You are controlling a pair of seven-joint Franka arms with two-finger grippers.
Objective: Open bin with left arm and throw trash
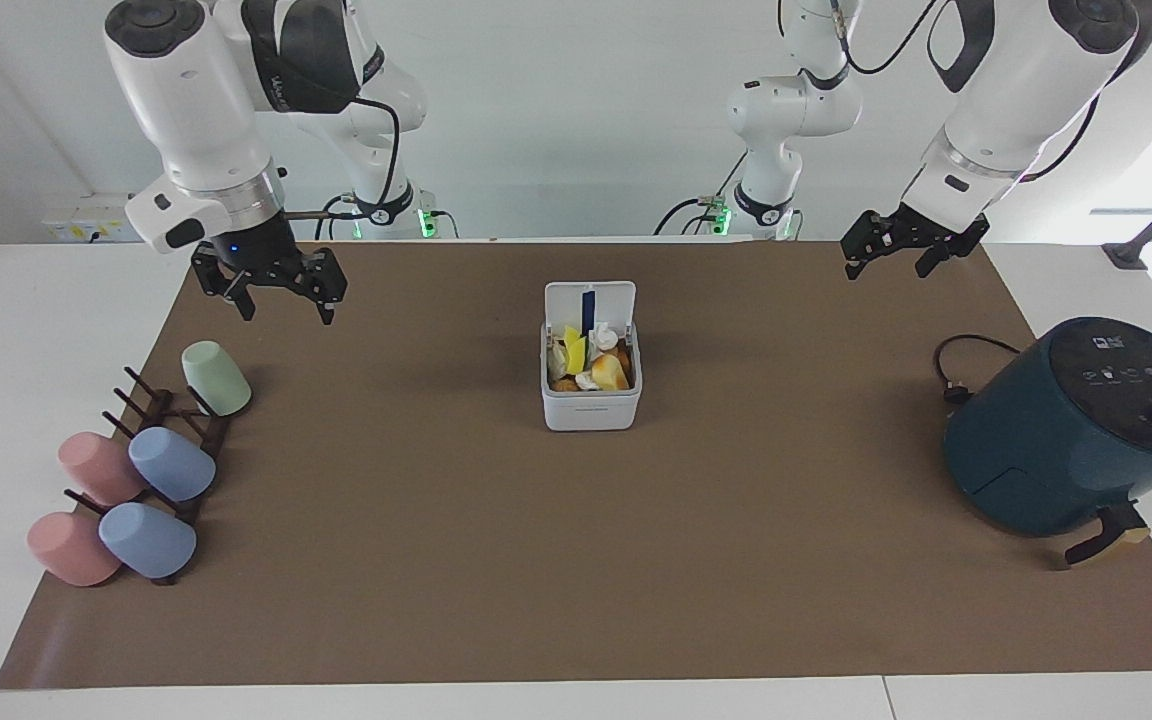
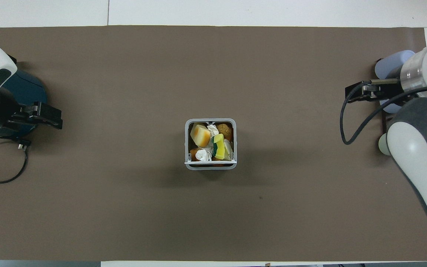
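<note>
The white bin (image 1: 591, 405) stands mid-table with its lid (image 1: 590, 300) raised upright on the side nearer the robots. Inside lie a white paper wad (image 1: 604, 336), a yellow scrap (image 1: 573, 350) and food-like pieces; from overhead the bin's rim (image 2: 210, 120) frames the yellow scrap (image 2: 219, 140) and two white wads (image 2: 203, 155). My left gripper (image 1: 888, 262) hangs open and empty over the mat toward the left arm's end, well apart from the bin. My right gripper (image 1: 286, 310) is open and empty, raised over the mat near the cup rack.
A dark-teal air fryer (image 1: 1076, 425) with a coiled black cable (image 1: 956, 372) stands at the left arm's end. A rack with pastel cups (image 1: 171, 465) and a green cup (image 1: 216, 378) sits at the right arm's end. A brown mat (image 1: 576, 560) covers the table.
</note>
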